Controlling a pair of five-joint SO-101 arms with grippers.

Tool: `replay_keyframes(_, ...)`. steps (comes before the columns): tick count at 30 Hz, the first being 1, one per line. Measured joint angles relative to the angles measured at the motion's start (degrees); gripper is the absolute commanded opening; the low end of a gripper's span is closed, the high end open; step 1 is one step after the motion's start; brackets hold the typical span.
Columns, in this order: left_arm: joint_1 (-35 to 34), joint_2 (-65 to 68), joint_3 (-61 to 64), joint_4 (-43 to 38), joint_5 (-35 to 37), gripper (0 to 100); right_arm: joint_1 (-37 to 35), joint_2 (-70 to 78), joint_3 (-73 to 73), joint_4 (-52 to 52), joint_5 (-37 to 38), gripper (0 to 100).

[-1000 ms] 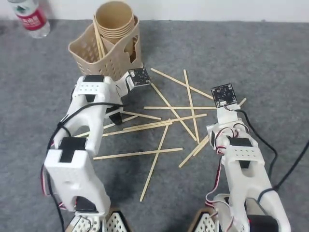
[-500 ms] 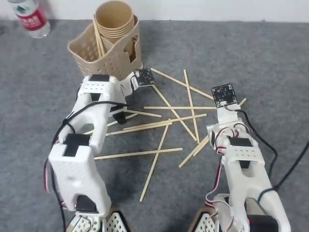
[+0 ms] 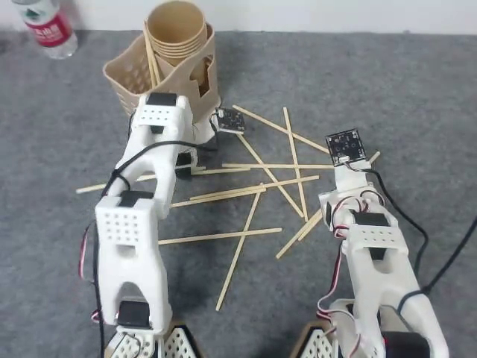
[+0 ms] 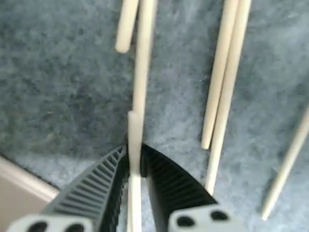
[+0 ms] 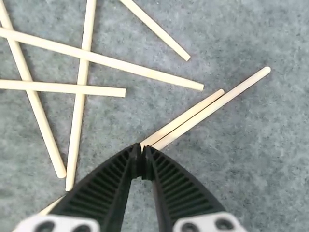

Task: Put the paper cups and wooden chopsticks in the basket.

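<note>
— Picking up sticks, entry one: left gripper [image 4: 134, 151]?
— Clenched on one stick [image 4: 134, 126], low at the foot of the basket [image 3: 123, 73]; arm stretched forward. Next, likely: lift, tilt it upright, clear the rim.
— Cups [image 3: 177, 26]?
— Stacked in the basket already.
— Loose sticks [image 3: 262, 186]?
— Scattered on the carpet [image 3: 417, 89], between the arms.
— Right gripper [image 5: 141, 151]?
— Jaws pressed together, empty; arm folded, tips by two stick ends.
</note>
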Motion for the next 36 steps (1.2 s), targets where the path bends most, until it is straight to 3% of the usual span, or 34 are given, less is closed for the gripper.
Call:
replay_keyframes(6,0.1,5.2,-13.8,13.3,-1.1,1,0.1,0.0,0.0,0.0,0.0,0.8)
replay_keyframes(16,6.2,3.5,-9.1,14.6,-1.5,1,0.0,0.0,0.0,0.0,0.0,0.8)
replay_keyframes(31,14.1,-25.7,1.7,14.7,1.2,1,0.0,0.0,0.0,0.0,0.0,0.8)
replay_keyframes(36,15.7,-39.6,-0.5,11.2,10.3,1,0.0,0.0,0.0,0.0,0.0,0.8)
